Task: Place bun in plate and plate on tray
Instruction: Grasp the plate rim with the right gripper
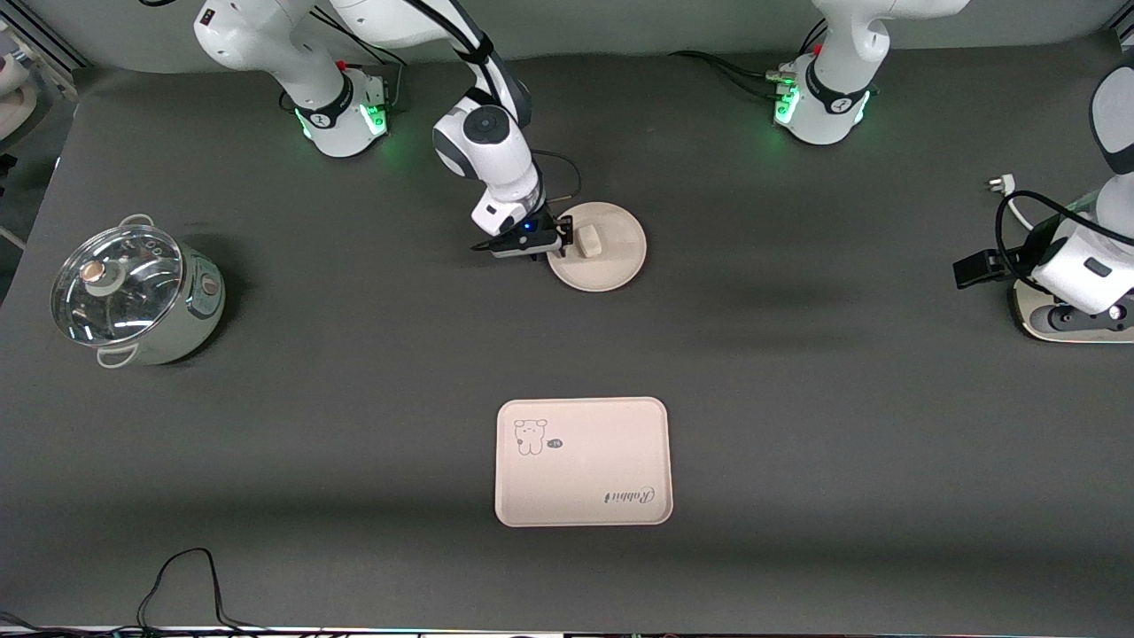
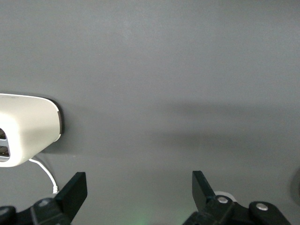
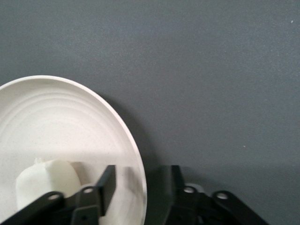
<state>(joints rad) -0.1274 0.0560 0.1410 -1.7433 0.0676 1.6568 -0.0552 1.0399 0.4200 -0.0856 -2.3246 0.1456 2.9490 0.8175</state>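
Note:
The round cream plate [image 1: 613,266] lies on the dark table between the two arm bases, farther from the front camera than the tray [image 1: 582,461]. The off-white bun [image 1: 589,241] rests in the plate, toward the right arm's end. My right gripper [image 1: 554,241] is low at that edge. In the right wrist view its jaws straddle the plate [image 3: 61,117] rim, one finger inside beside the bun [image 3: 44,180], one outside; the gripper [image 3: 143,173] is open with gaps to the rim. My left gripper [image 1: 974,268] waits open [image 2: 139,197] over bare table at the left arm's end.
A pale green pot with a glass lid [image 1: 133,297] stands at the right arm's end. A white plug [image 1: 999,184] and black cable lie near the left arm. A white device [image 2: 28,129] shows in the left wrist view. A cable loop [image 1: 182,576] lies at the front edge.

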